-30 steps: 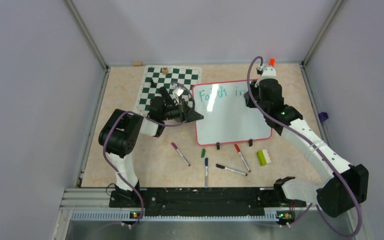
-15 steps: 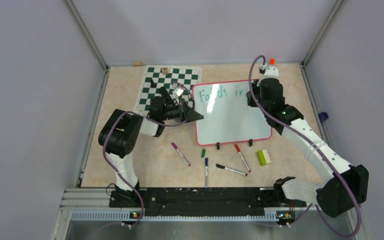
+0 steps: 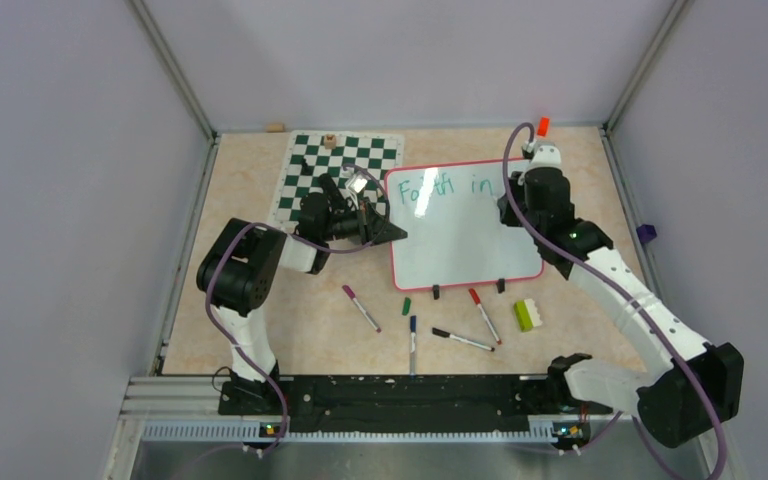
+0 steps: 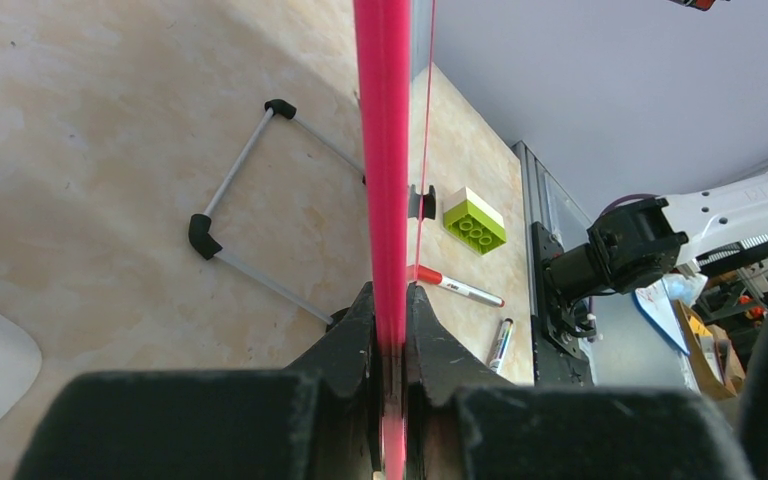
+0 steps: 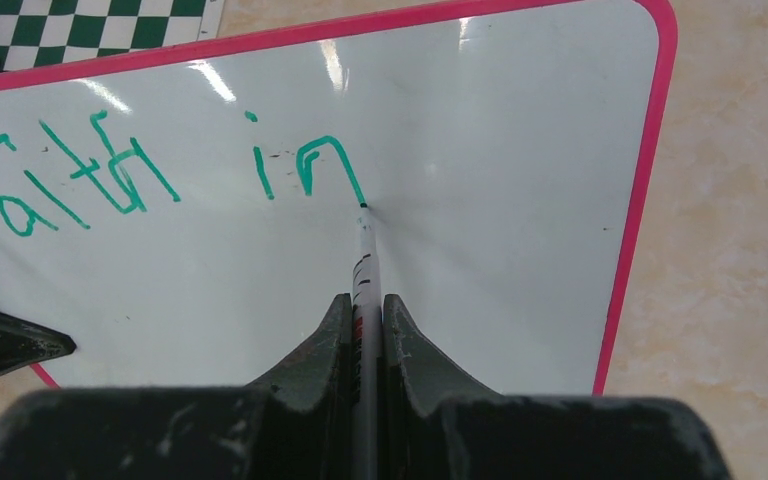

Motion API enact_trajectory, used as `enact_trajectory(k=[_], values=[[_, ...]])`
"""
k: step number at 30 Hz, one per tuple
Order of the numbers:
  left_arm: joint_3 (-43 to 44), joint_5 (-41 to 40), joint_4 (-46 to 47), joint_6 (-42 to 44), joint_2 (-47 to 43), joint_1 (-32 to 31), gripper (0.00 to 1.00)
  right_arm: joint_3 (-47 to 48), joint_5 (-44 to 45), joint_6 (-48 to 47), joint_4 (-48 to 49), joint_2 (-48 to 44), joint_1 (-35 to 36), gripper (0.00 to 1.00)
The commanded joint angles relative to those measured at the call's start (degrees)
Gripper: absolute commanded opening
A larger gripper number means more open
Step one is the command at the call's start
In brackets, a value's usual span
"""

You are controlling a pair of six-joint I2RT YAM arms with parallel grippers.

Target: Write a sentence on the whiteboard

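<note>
The left hand (image 4: 390,296) gripped the whiteboard's (image 5: 520,250) left edge. The right hand (image 5: 365,305) pinched a marker (image 5: 363,250), its tip touching the sentence (image 5: 263,176).

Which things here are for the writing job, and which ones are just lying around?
For the writing:
- whiteboard
- sentence, reading "Faith in" so far
- marker, tip on the board, held in the right gripper
- left gripper, clamped on the whiteboard's edge

Just lying about:
- chess mat
- green-and-white brick
- loose markers on the table
</note>
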Motion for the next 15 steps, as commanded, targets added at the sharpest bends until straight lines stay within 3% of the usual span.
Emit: enact_trajectory(k=[1,15], values=[[-0.1,-2.0,-3.3,3.5,-1.2,0.8,0.0,0.9,-0.1,0.6,-0.4,-1.4,-0.7,0.0],[-2.3,-2.1,-2.2,4.4,-2.7,0.9,0.02,5.8,-4.2,-0.2,-1.5,-7.6,-0.7,0.0]])
